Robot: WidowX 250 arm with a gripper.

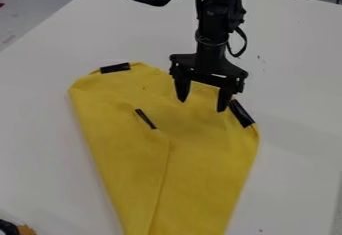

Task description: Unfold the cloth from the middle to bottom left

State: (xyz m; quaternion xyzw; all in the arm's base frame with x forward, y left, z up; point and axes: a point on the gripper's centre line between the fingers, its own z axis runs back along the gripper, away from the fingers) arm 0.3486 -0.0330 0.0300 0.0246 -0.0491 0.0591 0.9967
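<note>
The cloth (207, 179) is yellow and lies on the table (40, 129) from the centre of the frame down to the bottom edge, where it runs out of view. Its top end is broad, with rounded corners, and it narrows toward the bottom. A fold edge (162, 179) runs from the middle of the cloth down to the bottom of the frame, leaning slightly left as it goes. Three black strips mark the cloth: the left strip (115, 68) at its upper left corner, the middle strip (145, 119) slanting at the top of the fold edge, and the right strip (242, 114) along its upper right edge. The gripper (202, 105) hangs over the cloth's upper right part, its fingers (182, 89) pointing down and spread wide apart, with nothing held between them; whether the tips touch the cloth I cannot tell. The right-hand finger in the frame is just beside the right strip's upper end. The arm (212, 29) comes in from the top edge, with a black cable (157, 1) looping out to its left. In the lower left corner is part of an orange and black thing (25, 230).
</note>
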